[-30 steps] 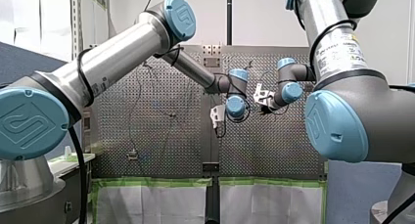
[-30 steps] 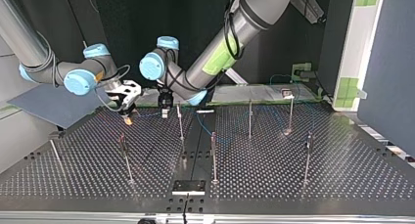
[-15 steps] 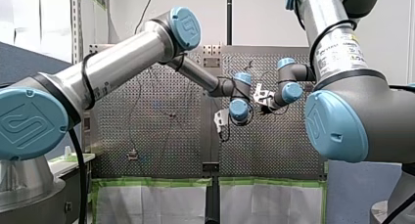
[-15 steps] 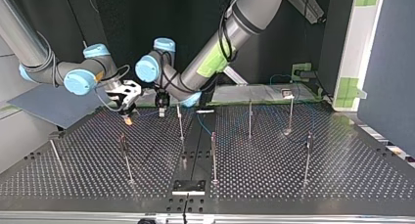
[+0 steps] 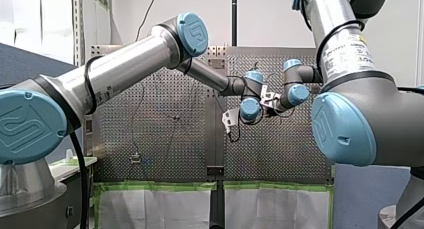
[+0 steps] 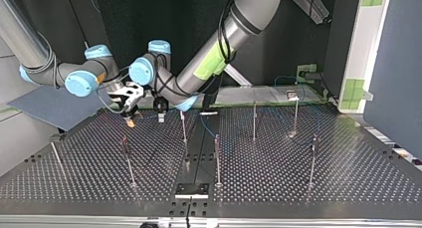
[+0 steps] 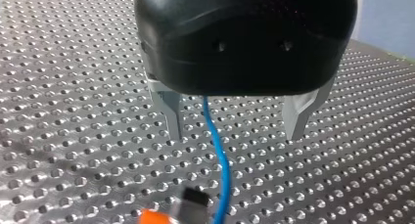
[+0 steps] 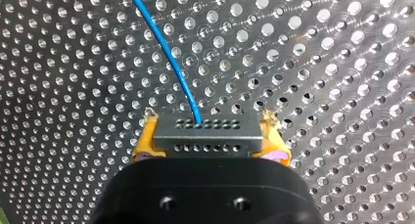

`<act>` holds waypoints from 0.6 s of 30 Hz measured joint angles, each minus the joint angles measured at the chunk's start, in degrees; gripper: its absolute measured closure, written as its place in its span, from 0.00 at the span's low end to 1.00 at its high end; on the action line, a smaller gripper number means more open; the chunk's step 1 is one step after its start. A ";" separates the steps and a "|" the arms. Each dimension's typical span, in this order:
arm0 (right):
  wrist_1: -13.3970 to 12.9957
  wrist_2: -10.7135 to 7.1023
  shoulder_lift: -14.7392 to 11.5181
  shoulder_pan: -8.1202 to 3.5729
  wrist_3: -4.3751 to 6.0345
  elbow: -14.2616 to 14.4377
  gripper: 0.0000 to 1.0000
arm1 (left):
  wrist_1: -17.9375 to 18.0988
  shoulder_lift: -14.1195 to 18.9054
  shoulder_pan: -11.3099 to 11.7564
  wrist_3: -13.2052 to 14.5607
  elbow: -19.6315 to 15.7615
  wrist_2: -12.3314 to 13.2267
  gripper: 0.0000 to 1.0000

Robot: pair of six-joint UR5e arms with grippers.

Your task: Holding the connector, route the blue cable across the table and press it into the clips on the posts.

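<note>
The left claw (image 6: 160, 118) has traversed nearer to the right claw (image 6: 131, 121); the gap between them has narrowed.

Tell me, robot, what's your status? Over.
Right end effector shut on small grey rectangular connector. Left end effector open around thin blue cable. Thin metal post close by.

blue cable (image 8: 169, 53), grey connector (image 8: 208, 135), dotted silver table (image 8: 342, 62)

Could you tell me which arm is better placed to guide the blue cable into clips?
Likely left: my left claw, open, straddles the blue cable; my right claw is clamped on the connector.
</note>
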 joint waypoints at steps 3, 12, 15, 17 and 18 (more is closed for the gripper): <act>-0.04 0.00 0.01 0.00 0.00 0.01 1.00 | 0.02 0.00 -0.09 0.02 0.16 -0.63 0.34; -0.05 -0.21 0.03 0.00 0.01 0.00 1.00 | 0.35 -0.01 -0.11 0.51 -0.49 -1.21 0.94; -0.01 -0.27 0.02 -0.01 0.00 -0.01 1.00 | 0.81 -0.01 0.00 0.48 -0.93 -1.17 1.00; 0.00 -0.30 0.02 0.00 -0.04 -0.04 1.00 | 1.00 -0.01 0.05 0.45 -1.05 -1.17 1.00; 0.02 -0.32 0.02 -0.01 -0.08 -0.07 1.00 | 1.02 -0.01 0.08 0.43 -1.02 -1.17 1.00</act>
